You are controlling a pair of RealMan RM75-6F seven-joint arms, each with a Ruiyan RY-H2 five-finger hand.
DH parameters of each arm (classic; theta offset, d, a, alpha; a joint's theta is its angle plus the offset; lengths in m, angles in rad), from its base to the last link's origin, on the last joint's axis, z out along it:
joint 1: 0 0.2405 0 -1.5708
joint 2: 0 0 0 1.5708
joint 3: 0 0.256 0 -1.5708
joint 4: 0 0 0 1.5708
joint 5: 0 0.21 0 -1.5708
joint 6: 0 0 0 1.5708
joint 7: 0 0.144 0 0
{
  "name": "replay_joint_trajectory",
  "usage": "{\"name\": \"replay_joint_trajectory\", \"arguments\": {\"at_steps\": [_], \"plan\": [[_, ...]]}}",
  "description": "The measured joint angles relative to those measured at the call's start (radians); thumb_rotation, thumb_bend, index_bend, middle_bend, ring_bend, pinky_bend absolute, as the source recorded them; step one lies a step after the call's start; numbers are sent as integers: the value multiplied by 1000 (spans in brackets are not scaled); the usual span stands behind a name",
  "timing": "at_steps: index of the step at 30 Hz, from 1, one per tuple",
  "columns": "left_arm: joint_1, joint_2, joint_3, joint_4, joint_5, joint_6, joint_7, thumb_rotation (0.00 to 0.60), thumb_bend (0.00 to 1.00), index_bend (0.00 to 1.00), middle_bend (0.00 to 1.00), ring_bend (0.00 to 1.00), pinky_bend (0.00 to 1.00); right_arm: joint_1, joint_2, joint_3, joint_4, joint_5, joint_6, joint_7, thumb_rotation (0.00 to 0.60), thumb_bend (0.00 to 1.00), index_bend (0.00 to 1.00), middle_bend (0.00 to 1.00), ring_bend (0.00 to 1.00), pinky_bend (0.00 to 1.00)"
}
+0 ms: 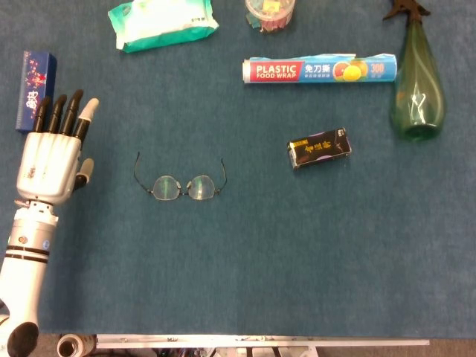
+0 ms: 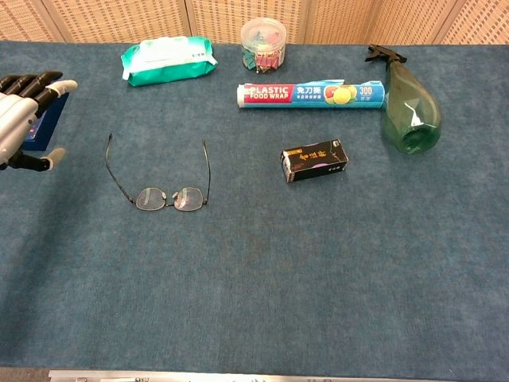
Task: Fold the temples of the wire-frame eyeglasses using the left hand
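Your left hand (image 1: 50, 160) hovers empty, fingers straight and apart, well left of the glasses (image 1: 181, 181), which lie lenses toward you with both temples unfolded and pointing away, so you probably reach right from there; right hand is out of view.

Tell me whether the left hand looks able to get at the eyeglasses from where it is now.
Probably yes. The left hand hovers open over the table, left of the eyeglasses, with only bare blue cloth between them. Both temples are unfolded, pointing away from the robot, and nothing lies on or against the frame.
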Motion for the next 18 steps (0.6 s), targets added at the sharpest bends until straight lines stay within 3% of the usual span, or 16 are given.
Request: {"name": "replay_joint_trajectory", "arguments": {"at_steps": [18], "plan": [[-22,-35,3,-53,15,1,61,600,321,60,0,0,0,-3,2,1,2,2,6,13,600,186,331,294,228,382]]}}
